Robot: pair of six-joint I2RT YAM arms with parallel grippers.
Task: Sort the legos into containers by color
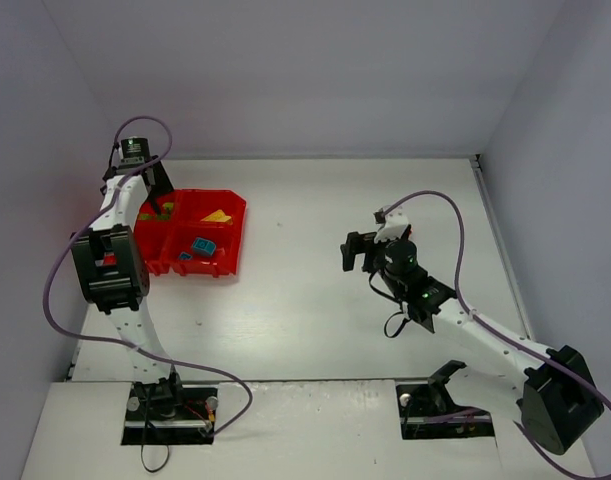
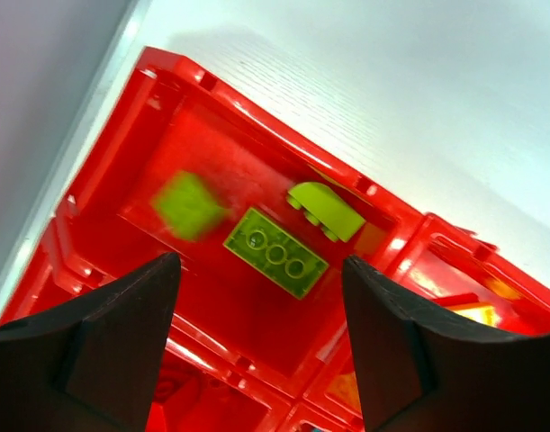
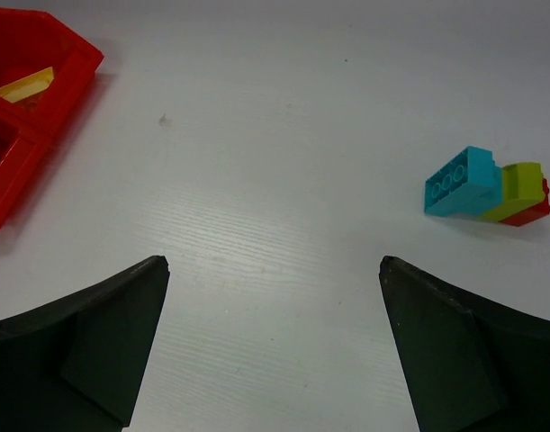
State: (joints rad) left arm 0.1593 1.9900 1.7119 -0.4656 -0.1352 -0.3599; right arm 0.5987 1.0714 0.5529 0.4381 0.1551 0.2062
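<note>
Left arm [image 1: 123, 262]: the left jaws are hanging over the far-left compartment [image 2: 229, 153] of the red tray [image 1: 237, 225], spread apart with nothing between them. Three lime green legos are lying in that compartment. These are a flat three-stud brick [image 2: 275, 252], a curved brick [image 2: 326, 209] just beside it, and a third piece [image 2: 189, 205] too blurred to make out its shape.

Seen from above, a yellow brick [image 1: 218, 215] is sitting in the far-right compartment and teal-blue bricks [image 1: 200, 243] are sitting in the near-right one. The left arm is covering the near-left compartment, so I cannot tell its contents.

Right arm [image 1: 455, 320]: the right jaws are hovering over the bare tabletop [image 1: 305, 300], well apart from the tray, opened wide and gripping nothing. Ahead of them and to their right, three legos are lying unsorted on the tabletop in one touching cluster. A teal-blue piece [image 3: 462, 180] is leading, a lime piece [image 3: 518, 187] is sitting against it, and a red piece [image 3: 531, 214] is showing at the far end
</note>
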